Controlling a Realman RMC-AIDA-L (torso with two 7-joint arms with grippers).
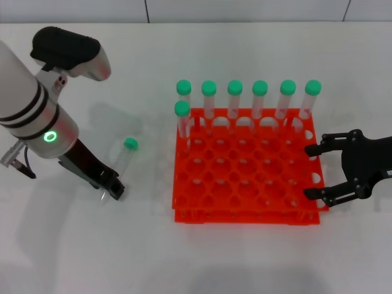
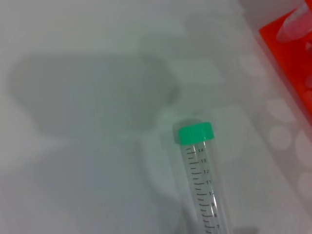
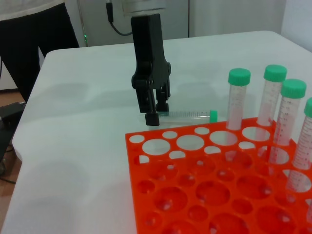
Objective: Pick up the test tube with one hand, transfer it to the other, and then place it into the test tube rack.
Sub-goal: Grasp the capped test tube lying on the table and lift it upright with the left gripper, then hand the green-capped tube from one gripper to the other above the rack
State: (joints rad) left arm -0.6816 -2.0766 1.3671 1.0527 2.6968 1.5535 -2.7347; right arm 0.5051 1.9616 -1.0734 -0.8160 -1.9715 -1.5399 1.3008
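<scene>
One test tube [image 1: 124, 156] lies flat on the white table [image 1: 245, 257], just left of the test tube rack [image 1: 245, 184]. It is a slim clear tube with printed graduation marks and a green screw cap [image 2: 195, 133]; the cap points toward the far edge of the table and the round bottom points toward the robot.

The left gripper [image 1: 110, 188], black and mounted on a silver-white arm, is lowered at the tube's bottom end. In the right wrist view its two fingers [image 3: 152, 118] reach down to the table at that end of the tube with only a narrow gap between them; whether they actually clamp the tube cannot be told, and the tube rests on the table.

The rack is a bright orange-red square with two tiers and a grid of round holes. Seven more green-capped tubes [image 1: 234, 101] stand upright in it: six in a row along the far edge, and one in the next row at the left corner.

The right gripper [image 1: 318, 173] hovers at the rack's right edge, its two black claw fingers spread wide apart and holding nothing.
</scene>
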